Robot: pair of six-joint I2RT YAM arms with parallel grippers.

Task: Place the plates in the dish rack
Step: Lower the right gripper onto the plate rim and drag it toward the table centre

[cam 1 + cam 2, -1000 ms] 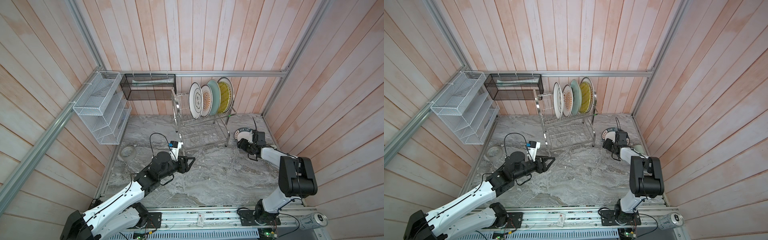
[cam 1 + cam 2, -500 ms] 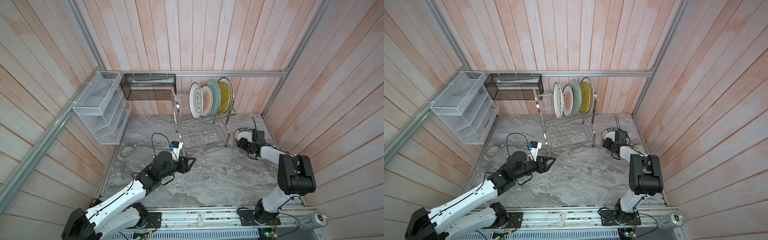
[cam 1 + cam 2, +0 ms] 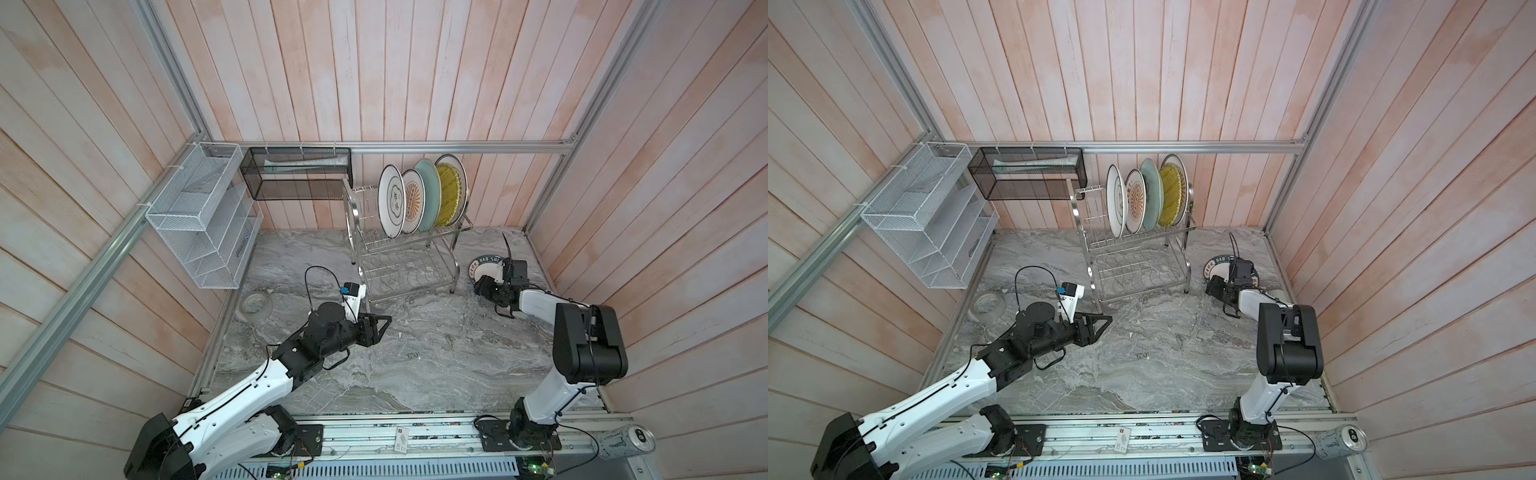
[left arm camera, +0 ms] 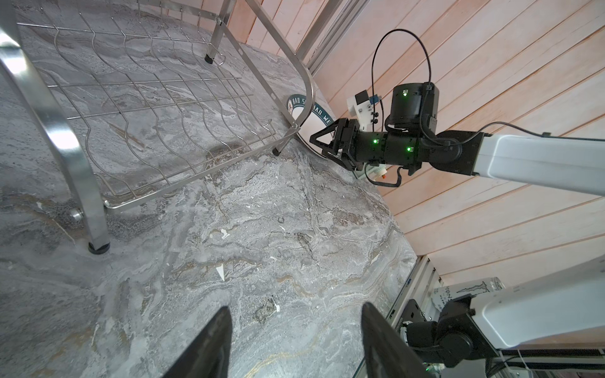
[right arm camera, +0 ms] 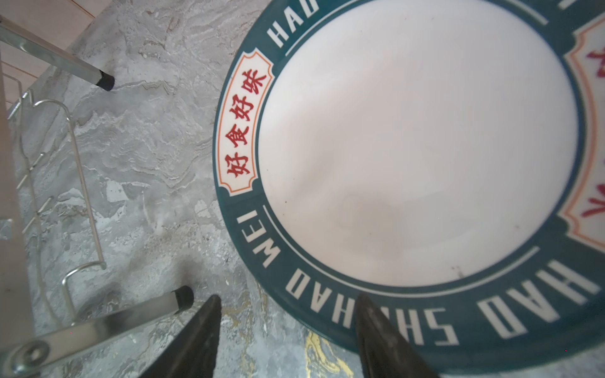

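- The dish rack [image 3: 409,270] stands on the marble table [image 3: 436,353] toward the back wall; its upper tier carries five plates on edge between the prongs
- From left to right in both top views these are the cloud-outline plate [image 3: 392,205], the sunburst plate [image 3: 413,205], the pale green plate [image 3: 430,193], the yellow woven-look plate [image 3: 449,189] and a pale dark-rimmed plate just behind the yellow one; they stand close together, each overlapping the next
- The lettered plate [image 3: 482,269] lies flat on the table to the right of the rack, just beside its right-hand feet and near the side wall; the right wrist view shows a dark-green rim with white letters and red characters on a white centre
- The right hand [image 3: 484,287] sits low at the plate's near edge; its fingers are spread and pinch nothing; in the right wrist view one fingertip [image 5: 383,340] overlaps the green rim and the other lies over bare marble near a rack foot; whether either touches I cannot tell
- The left hand [image 3: 384,324] hovers over the table in front of the rack's front left leg; its fingers are spread, with only marble between them
- A white mesh organizer [image 3: 199,216] and a black mesh basket [image 3: 297,174] hang on the walls; a tape roll [image 3: 255,302] lies by the left edge
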